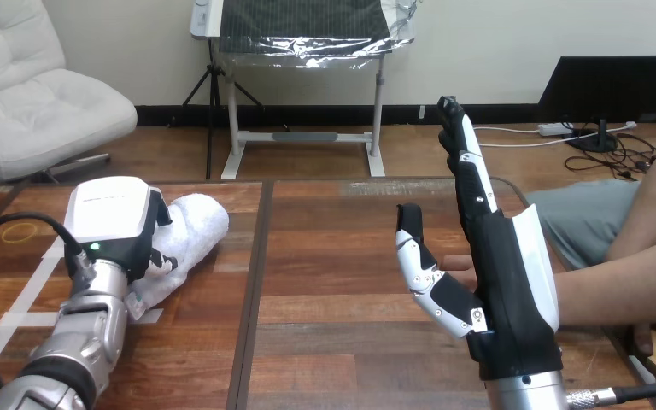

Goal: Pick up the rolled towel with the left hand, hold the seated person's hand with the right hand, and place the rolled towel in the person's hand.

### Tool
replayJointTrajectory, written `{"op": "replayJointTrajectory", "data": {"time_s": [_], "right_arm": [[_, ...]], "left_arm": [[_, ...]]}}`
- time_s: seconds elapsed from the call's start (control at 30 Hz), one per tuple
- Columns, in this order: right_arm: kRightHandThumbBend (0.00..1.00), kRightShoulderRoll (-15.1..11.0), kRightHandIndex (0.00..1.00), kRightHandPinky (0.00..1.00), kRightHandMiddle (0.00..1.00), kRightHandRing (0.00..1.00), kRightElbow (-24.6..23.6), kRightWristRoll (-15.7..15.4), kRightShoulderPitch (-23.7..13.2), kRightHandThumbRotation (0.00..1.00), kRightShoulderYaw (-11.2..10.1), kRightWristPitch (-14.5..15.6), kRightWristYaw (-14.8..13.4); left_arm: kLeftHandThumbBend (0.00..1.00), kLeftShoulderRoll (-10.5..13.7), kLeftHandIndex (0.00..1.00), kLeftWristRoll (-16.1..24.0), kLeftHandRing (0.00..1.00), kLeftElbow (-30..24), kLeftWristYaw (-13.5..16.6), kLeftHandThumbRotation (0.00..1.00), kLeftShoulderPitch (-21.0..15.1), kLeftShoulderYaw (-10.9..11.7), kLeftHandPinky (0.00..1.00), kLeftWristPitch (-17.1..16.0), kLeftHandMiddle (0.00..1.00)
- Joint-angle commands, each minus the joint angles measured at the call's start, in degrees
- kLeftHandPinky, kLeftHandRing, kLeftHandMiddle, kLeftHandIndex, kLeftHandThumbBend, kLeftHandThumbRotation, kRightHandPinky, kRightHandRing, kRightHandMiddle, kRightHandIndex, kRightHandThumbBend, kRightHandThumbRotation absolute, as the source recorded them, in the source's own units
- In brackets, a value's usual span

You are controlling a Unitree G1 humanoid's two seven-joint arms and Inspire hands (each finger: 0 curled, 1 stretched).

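The rolled towel (201, 219) lies on the surface (333, 350) at the left, its near end inside the left hand's (111, 215) curled fingers. The right hand (500, 269) stands upright, fingers straight, holding nothing, with the person's hand (457, 261) behind it.

We look from the head camera, forward and down across the counter (333, 342), close above its near part.
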Motion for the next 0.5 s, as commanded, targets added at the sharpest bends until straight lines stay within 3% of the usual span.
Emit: {"op": "replayJointTrajectory", "data": {"time_s": [0.0, 0.3, 0.47], "right_arm": [[0.0, 0.8, 1.0, 1.0, 1.0, 1.0, -3.2, 0.5, -1.8, 0.0, -0.2, -0.8, 0.1], [0.0, 0.9, 1.0, 1.0, 1.0, 1.0, -3.6, -0.1, -1.8, 0.0, -0.2, -0.5, 0.1], [0.0, 0.9, 1.0, 1.0, 1.0, 1.0, -4.0, -0.1, -1.7, 0.0, -0.1, -0.2, 0.2]], "left_arm": [[0.65, 0.5, 0.57, -1.7, 0.4, -1.6, 0.7, 0.01, 0.6, 1.6, 0.36, -3.0, 0.47], [0.63, 1.5, 0.62, -4.6, 0.52, -6.1, -0.8, 0.16, 3.2, 3.8, 0.47, -10.8, 0.57], [0.62, 2.4, 0.65, -5.6, 0.56, -11.6, -0.8, 0.23, 6.4, 4.8, 0.51, -16.3, 0.61]]}}
